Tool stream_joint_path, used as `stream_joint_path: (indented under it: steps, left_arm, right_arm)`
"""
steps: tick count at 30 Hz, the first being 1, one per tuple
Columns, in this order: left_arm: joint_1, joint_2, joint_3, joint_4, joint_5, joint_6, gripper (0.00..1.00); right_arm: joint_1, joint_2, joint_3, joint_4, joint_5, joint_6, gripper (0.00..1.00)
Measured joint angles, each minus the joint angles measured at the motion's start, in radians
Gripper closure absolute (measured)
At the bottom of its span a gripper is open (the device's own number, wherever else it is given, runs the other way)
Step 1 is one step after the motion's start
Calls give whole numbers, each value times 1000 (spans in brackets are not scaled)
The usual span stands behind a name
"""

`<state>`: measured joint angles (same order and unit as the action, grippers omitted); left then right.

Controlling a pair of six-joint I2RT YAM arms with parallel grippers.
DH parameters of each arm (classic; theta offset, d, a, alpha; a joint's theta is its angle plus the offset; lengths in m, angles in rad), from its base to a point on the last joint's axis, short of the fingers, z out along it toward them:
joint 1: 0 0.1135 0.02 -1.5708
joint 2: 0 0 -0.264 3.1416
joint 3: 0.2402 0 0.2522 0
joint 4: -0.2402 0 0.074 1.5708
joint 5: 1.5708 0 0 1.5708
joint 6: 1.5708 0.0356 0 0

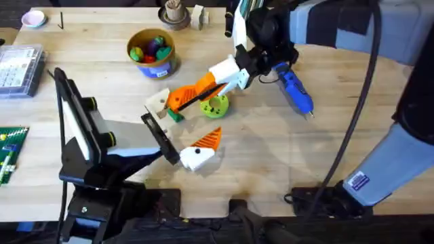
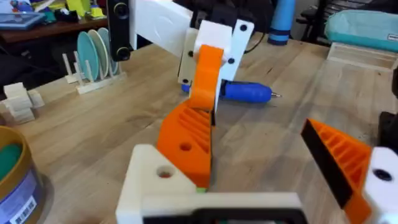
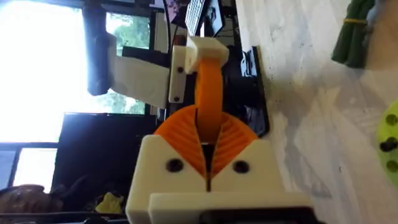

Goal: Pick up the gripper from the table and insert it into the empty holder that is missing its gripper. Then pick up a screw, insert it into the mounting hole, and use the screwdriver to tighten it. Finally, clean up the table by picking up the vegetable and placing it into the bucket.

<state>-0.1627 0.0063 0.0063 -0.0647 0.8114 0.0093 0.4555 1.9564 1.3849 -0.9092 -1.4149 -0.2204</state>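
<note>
In the overhead view the left gripper [image 1: 182, 125] reaches from the lower left towards the middle of the tabletop [image 1: 271, 156], its jaws spread wide: one finger carries an orange tip [image 1: 209, 139], while the other is the plain white holder [image 1: 158, 102]. The right gripper [image 1: 227, 74] comes in from the upper right and pinches the loose orange gripper [image 1: 190, 95], whose far end meets the holder. Just below this lies the dark-green vegetable [image 1: 175, 115], beside a lime-green disc [image 1: 215, 106]. The blue screwdriver [image 1: 295, 88] lies on the tabletop to the right of centre, and the bucket [image 1: 152, 51], with colourful toys inside, stands in the upper middle. In the left wrist view the holder [image 2: 152, 177] sits at the lower left with the ribbed orange gripper [image 2: 186, 134] resting against it, the right gripper [image 2: 211, 56] clamped on the piece from above. The orange-tipped finger [image 2: 345, 158] stands well apart at the lower right. The screwdriver [image 2: 245, 91] lies behind, and the bucket's rim [image 2: 15, 180] shows at the left edge. In the right wrist view the right gripper [image 3: 208, 155] has its orange ribbed pads [image 3: 177, 134] pressed onto the orange gripper [image 3: 209, 93], which runs up to the holder [image 3: 205, 50]. The vegetable [image 3: 354, 37] lies at the upper right and the disc [image 3: 390, 134] at the right edge.
</note>
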Motion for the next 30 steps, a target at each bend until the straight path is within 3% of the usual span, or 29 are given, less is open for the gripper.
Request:
stream_joint_path:
  steps: [7,15,22,30]
  left_arm:
    - [9,0,-1,16,7,14,8]
    - [2,-1,-2,34,88,40,7]
    - [5,-1,-2,16,85,43,7]
    - [5,-1,-2,17,83,43,7]
  right_arm:
    - [5,0,0,102,-3,77,994]
    - [58,4,0,145,-27,156,994]
    - [62,70,0,152,-103,186,994]
    - [62,74,0,167,-108,192,994]
